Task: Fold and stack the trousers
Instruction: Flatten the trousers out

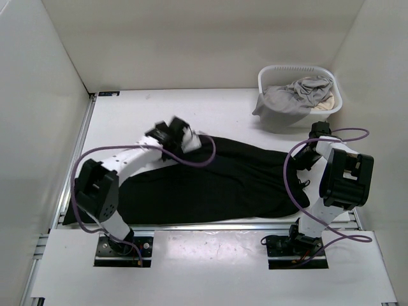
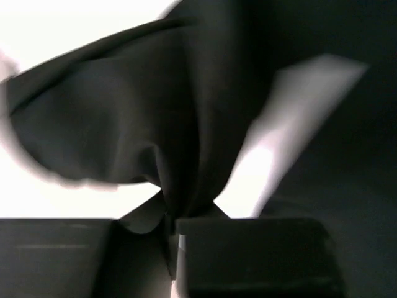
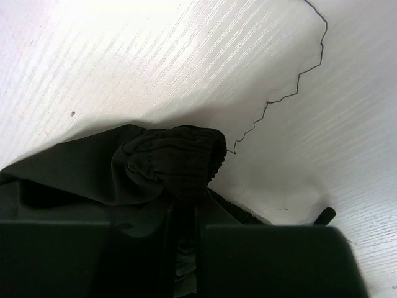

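Pinched black cloth shows above the gripper fingers in both wrist views. The trousers (image 1: 217,185) lie stretched across the middle of the overhead view, from the lower left to right of centre, along the near side of the table (image 1: 210,108). The left gripper (image 2: 169,226) has its jaws almost together on a thin fold that fans upward from the bite. Bright table shows behind it, so that edge looks lifted. Overhead, this gripper sits at the garment's upper edge, left of centre. The right gripper (image 3: 186,231) is clamped on cloth just below a gathered, elastic-looking hem, low against the table at the garment's right end.

This looks like the start of a fold. To do it well, both held points should travel together at matching height, keeping the span between them lightly taut so the top layer lands flat and edge on edge. The left bite looks slim, so a slow carry would guard against slipping. A purple cable (image 1: 207,153) loops over the cloth near that gripper and could drag it. A loose thread (image 3: 291,93) lies on the table nearby. The basket (image 1: 268,75) in the upper right, holding a grey garment (image 1: 290,97) and a beige cloth (image 1: 326,105), is well apart.
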Controlling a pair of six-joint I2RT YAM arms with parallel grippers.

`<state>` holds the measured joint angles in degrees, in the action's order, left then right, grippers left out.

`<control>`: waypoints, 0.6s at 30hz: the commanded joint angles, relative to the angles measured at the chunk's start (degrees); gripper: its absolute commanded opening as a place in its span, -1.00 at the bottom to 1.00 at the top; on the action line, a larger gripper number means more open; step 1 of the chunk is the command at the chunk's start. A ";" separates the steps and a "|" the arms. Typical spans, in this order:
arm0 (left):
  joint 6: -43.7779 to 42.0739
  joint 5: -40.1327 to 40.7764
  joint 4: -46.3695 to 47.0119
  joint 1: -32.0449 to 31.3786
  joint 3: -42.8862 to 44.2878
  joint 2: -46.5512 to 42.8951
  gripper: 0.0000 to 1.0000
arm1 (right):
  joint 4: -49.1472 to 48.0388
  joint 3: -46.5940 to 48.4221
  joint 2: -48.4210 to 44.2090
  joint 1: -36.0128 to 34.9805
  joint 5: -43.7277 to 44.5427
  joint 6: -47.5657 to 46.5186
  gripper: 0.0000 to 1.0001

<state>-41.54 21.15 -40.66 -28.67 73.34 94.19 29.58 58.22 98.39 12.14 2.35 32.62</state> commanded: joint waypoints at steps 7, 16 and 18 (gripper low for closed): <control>5.68 -21.91 -22.25 -3.77 3.98 6.71 0.62 | -1.02 -1.70 1.19 0.08 -0.15 -0.01 -1.00; 3.92 -38.39 -18.95 15.12 27.12 5.65 0.68 | -0.49 -1.70 1.19 0.08 -0.15 -0.54 -1.00; 4.71 -34.44 -18.13 17.94 26.59 10.97 0.71 | -0.49 -1.70 1.19 0.08 -0.15 -0.54 -1.00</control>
<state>-37.45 -12.69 -58.87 -14.15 100.68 101.27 29.43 58.13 98.39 12.25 2.00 32.56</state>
